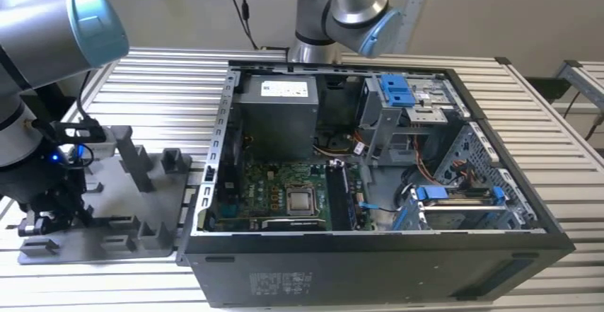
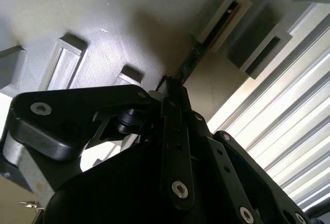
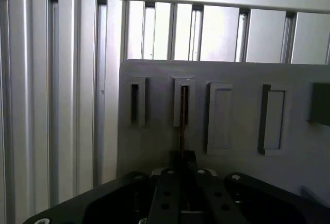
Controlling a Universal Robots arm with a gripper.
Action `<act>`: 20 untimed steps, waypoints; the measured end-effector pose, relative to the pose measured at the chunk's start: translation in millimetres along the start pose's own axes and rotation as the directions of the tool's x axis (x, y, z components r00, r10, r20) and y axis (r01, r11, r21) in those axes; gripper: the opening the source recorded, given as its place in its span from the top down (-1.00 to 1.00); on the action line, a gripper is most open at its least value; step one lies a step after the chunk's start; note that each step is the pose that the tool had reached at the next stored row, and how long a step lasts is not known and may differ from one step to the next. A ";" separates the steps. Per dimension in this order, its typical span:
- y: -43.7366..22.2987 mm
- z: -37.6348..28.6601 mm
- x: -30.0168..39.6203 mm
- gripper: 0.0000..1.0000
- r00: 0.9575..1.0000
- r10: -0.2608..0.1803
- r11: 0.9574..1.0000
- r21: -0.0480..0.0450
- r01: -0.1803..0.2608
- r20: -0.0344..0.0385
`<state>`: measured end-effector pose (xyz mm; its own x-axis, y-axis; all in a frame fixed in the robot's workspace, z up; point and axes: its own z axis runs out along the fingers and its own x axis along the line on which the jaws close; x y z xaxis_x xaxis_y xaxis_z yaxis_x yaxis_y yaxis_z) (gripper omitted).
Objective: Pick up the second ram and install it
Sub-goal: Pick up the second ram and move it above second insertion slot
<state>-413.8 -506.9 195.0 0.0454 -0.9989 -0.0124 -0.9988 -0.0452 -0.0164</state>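
Note:
My gripper (image 1: pixel 44 221) hangs low over the grey holder tray (image 1: pixel 132 245) at the exterior view's left, beside the open computer case (image 1: pixel 378 269). In both wrist views the second ram (image 3: pixel 182 118) shows edge-on as a thin dark stick. It runs from a narrow slot in the tray down between my fingertips. The gripper (image 3: pixel 182 157) is shut on the ram's near end, and the far end of the ram (image 2: pixel 219 24) still sits in its slot. The dark fingers (image 2: pixel 174 131) lie pressed together along the stick.
Several other slotted blocks (image 3: pixel 220 117) stand on the tray beside the ram's slot. The slatted aluminium table (image 1: pixel 141 71) lies around it. Inside the case are the motherboard (image 1: pixel 283 192), memory slots (image 1: pixel 346 197), a power supply (image 1: pixel 276 114) and blue drive brackets (image 1: pixel 397 89). A second arm (image 1: pixel 344 8) stands behind the case.

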 end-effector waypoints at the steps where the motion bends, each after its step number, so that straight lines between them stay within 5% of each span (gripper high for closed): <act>1: 0.0 0.0 0.0 0.73 1.000 0.000 1.000 0.000 0.000 0.000; 11: -0.1 -3.9 -0.1 0.73 1.000 0.000 1.000 0.000 0.000 0.000; 20: -0.3 -17.9 -0.2 0.73 1.000 0.000 1.000 0.000 0.000 0.000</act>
<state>-413.8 -506.9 212.9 0.0456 -0.9989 -0.0124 -0.9988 -0.0454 -0.0164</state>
